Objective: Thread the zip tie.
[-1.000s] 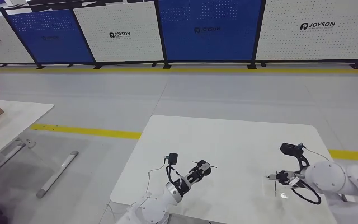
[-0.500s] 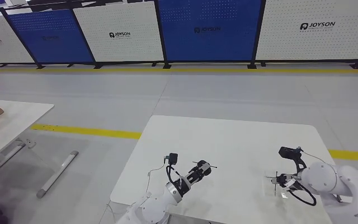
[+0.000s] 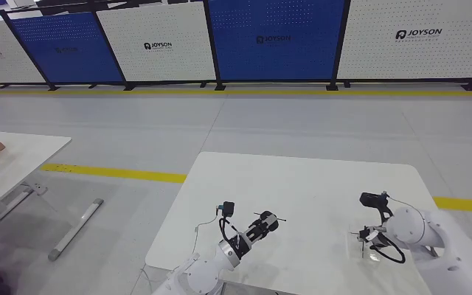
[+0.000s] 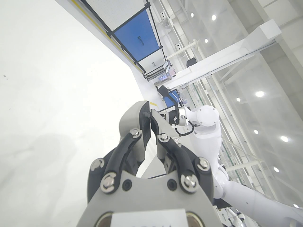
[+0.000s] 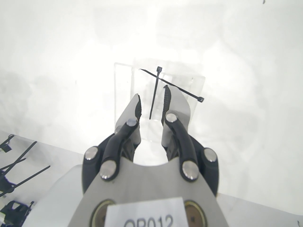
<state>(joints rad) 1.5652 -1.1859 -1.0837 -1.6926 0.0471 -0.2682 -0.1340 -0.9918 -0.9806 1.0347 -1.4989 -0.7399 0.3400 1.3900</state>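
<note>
Top view: the white table (image 3: pixel 310 184) stands on a grey floor (image 3: pixel 147 125) marked with a yellow line (image 3: pixel 110 173). Blue and white pegboard panels (image 3: pixel 276 40) close off the back of the room. A second white table (image 3: pixel 22 151) sits at the left edge. The left gripper (image 3: pixel 267 220) hovers near the table's near edge, pinching a black zip tie (image 3: pixel 280 219) crosswise. The right gripper (image 3: pixel 363 236) is over the table's right side.

Left wrist view: the left gripper (image 4: pixel 149 112) has its pads nearly together on a short black stub. Beyond the bare tabletop (image 4: pixel 47 60) are ceiling lights (image 4: pixel 259 93) and white beams.

Right wrist view: the right gripper (image 5: pixel 152 92) is partly open, holding nothing, just above two crossed zip ties (image 5: pixel 158 77). These lie on a clear plastic stand (image 5: pixel 116 90) on the tabletop (image 5: pixel 71 24). More loose zip ties (image 5: pixel 23 154) lie past the table edge.
</note>
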